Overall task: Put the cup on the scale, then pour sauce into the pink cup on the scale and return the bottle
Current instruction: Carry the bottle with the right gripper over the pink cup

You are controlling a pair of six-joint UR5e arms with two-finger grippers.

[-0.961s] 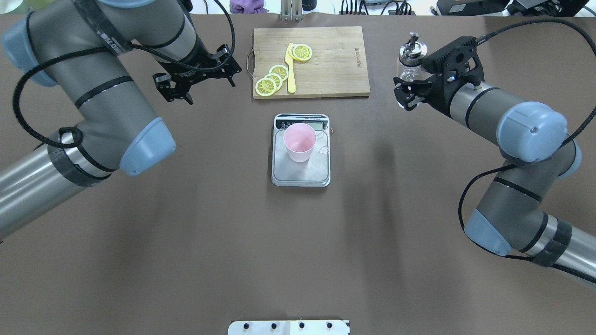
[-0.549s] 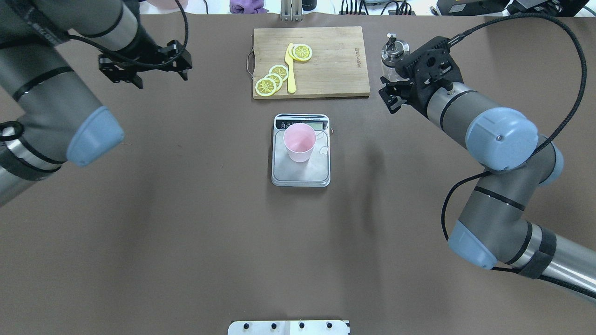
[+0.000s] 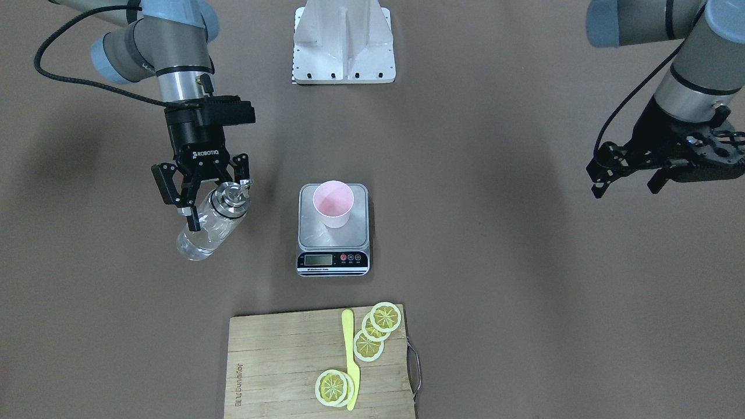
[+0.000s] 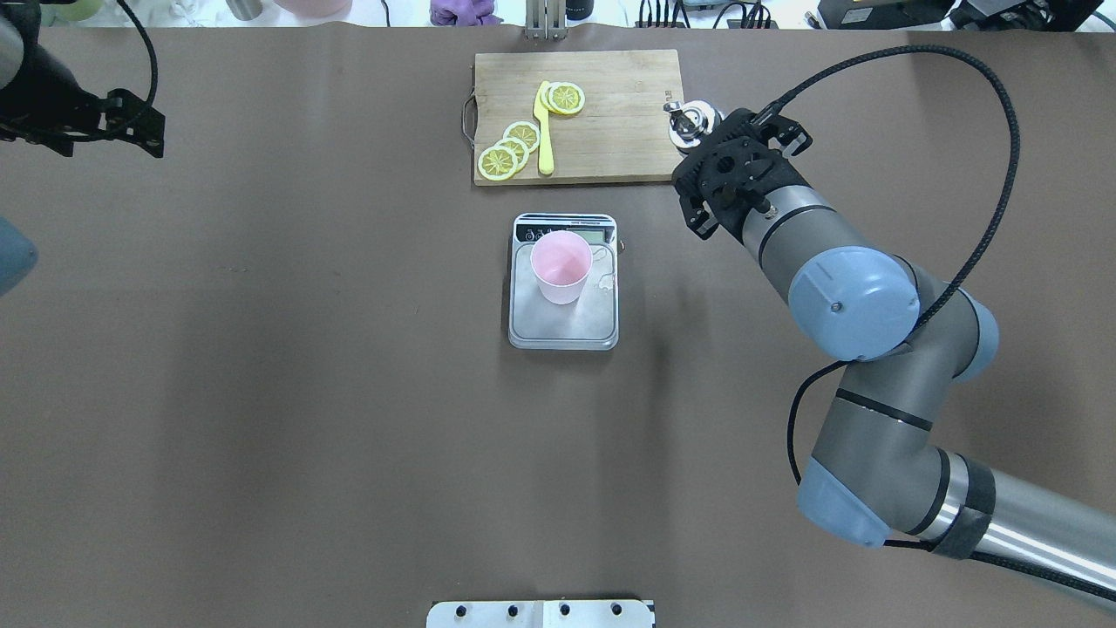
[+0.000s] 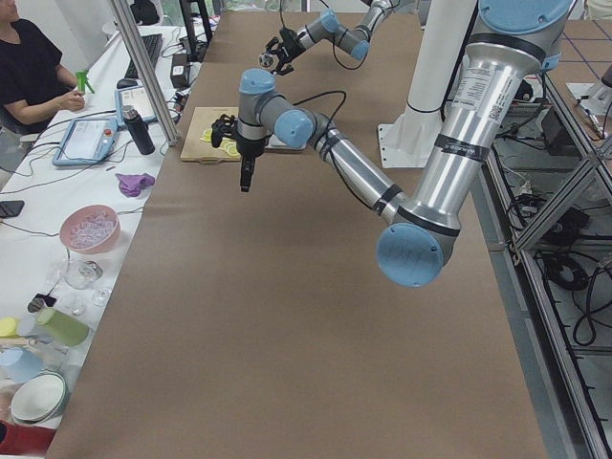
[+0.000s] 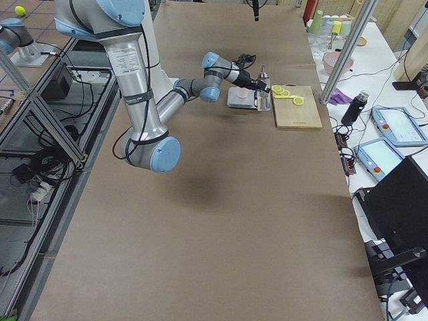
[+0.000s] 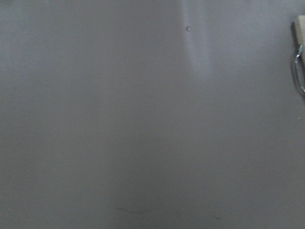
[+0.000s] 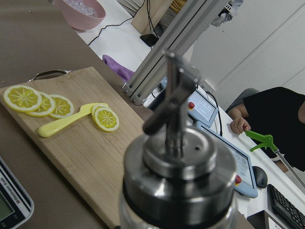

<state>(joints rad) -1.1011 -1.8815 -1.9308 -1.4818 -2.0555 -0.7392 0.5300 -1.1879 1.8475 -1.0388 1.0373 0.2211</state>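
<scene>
The pink cup [image 4: 561,266] stands upright on the scale [image 4: 567,330] at the table's middle; it also shows in the front view [image 3: 333,203] on the scale [image 3: 311,235]. My right gripper [image 3: 212,201] is shut on the neck of the glass bottle [image 3: 204,235], held in the air to the scale's right, clear liquid inside. In the overhead view its silver cap [image 4: 689,122] sits at the cutting board's right edge. The cap stands large in the right wrist view [image 8: 178,162]. My left gripper [image 4: 112,146] is open and empty at the far left; it also shows in the front view [image 3: 623,189].
A wooden cutting board [image 4: 610,131] with lemon slices [image 4: 510,148] and a yellow knife [image 4: 544,131] lies behind the scale. A white mount plate [image 4: 540,613] sits at the near edge. The left wrist view shows bare table and the board's handle [image 7: 298,71].
My right arm has carried the bottle leftward to the board's right edge, nearer the scale. My left arm has drawn back to the far left, still open. Cup and scale unmoved.
</scene>
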